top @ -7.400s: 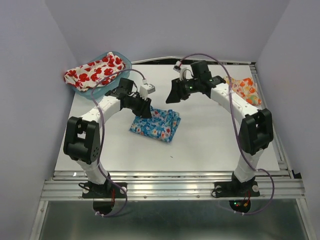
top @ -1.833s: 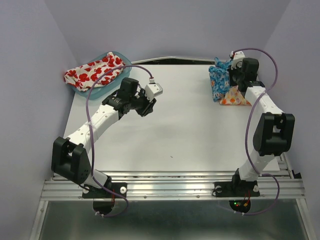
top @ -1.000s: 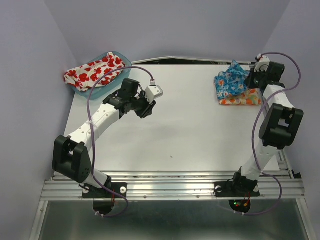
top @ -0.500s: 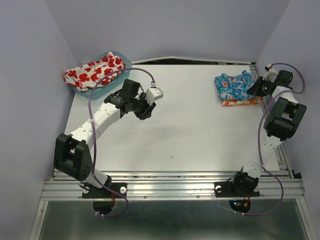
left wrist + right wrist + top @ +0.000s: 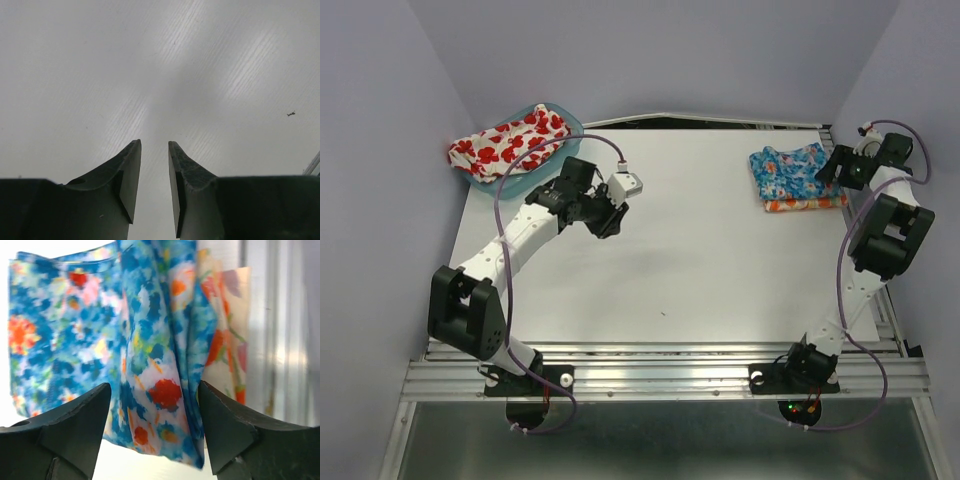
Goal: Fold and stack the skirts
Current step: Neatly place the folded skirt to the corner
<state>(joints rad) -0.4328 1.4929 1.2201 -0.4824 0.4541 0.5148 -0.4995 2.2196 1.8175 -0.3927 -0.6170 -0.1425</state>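
The flat white table [image 5: 700, 270] filled the middle of the scene, with both arms bolted at its near edge. The white-and-black left arm [image 5: 510, 250] reached toward the far left part of the table, and the white-and-black right arm [image 5: 880, 235] stood along the right edge, bent back toward the far right corner. At the far left corner the translucent teal plastic tub [image 5: 532, 179] held the white cloth skirt with red poppies [image 5: 505, 140], which lay bunched and spilled over the tub's left rim. At the far right the blue cloth skirt with multicoloured flowers [image 5: 795, 170] lay folded on top of the orange-yellow cloth skirt with white flowers [image 5: 805, 204], whose near edge showed under it; the right wrist view showed the blue one [image 5: 75, 330] with a raised fold down its middle and the orange-yellow one [image 5: 225, 340] peeking out on the right. The right gripper [image 5: 835, 168] sat just beside the right end of that stack, its fingers spread wide apart [image 5: 154, 385] and clamped on nothing, the cloth lying beyond the tips. The left gripper [image 5: 610, 222] hung over bare table well apart from every skirt, its fingers a narrow gap apart [image 5: 154, 145] with nothing between them. A tiny dark speck [image 5: 290, 113] lay on the table surface to its right.
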